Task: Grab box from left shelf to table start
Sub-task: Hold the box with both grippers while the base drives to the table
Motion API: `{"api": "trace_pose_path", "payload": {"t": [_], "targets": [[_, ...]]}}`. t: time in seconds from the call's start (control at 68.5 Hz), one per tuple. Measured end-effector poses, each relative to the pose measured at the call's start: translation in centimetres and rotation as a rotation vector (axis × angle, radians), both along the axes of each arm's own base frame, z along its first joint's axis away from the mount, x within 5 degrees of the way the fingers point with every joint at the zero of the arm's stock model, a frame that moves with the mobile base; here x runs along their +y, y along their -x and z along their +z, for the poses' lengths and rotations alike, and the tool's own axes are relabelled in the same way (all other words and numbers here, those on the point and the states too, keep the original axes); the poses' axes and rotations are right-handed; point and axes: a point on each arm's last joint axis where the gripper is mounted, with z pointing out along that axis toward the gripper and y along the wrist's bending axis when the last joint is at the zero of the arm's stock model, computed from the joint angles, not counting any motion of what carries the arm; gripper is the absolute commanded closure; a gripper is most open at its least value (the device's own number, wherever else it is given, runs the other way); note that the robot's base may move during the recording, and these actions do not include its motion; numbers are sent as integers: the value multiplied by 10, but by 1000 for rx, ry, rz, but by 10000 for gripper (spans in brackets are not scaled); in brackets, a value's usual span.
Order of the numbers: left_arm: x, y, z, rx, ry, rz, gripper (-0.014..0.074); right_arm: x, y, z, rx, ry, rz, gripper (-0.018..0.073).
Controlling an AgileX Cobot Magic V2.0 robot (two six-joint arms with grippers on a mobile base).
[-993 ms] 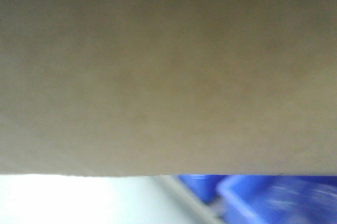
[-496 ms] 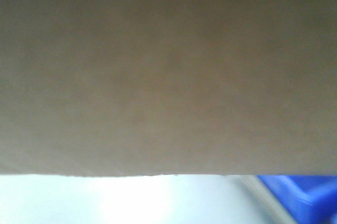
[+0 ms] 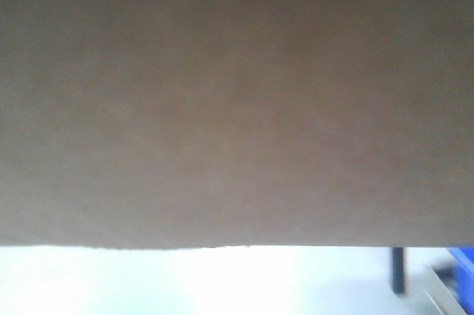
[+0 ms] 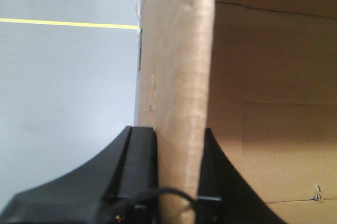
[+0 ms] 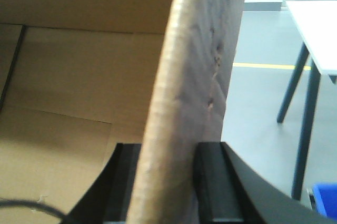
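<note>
The left gripper (image 4: pixel 174 132) pinches the box's (image 3: pixel 237 107) left wall. The box hangs between both arms, filling the front view. The right gripper (image 5: pixel 168 147) pinches its right wall; the table (image 5: pixel 316 29) stands well beyond.

Front view close against the box (image 3: pixel 237 100), wrist views looking along opposite walls, all sharing it

Plain tan-brown box (image 3: pixel 237 100); black left gripper (image 4: pixel 176 134) and right gripper (image 5: pixel 168 149); beside the box, grey floor (image 4: pixel 63 87) with a yellow line (image 4: pixel 68 23).
</note>
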Motion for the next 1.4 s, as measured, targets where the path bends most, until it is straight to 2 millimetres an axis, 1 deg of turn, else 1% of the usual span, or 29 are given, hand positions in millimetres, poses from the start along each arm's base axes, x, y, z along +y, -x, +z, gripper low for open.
{"api": "trace_pose_path", "payload": {"t": [1.401], "targets": [[0,0,0,-2,0,0,689,0,0,0,0,0,0,500]]}}
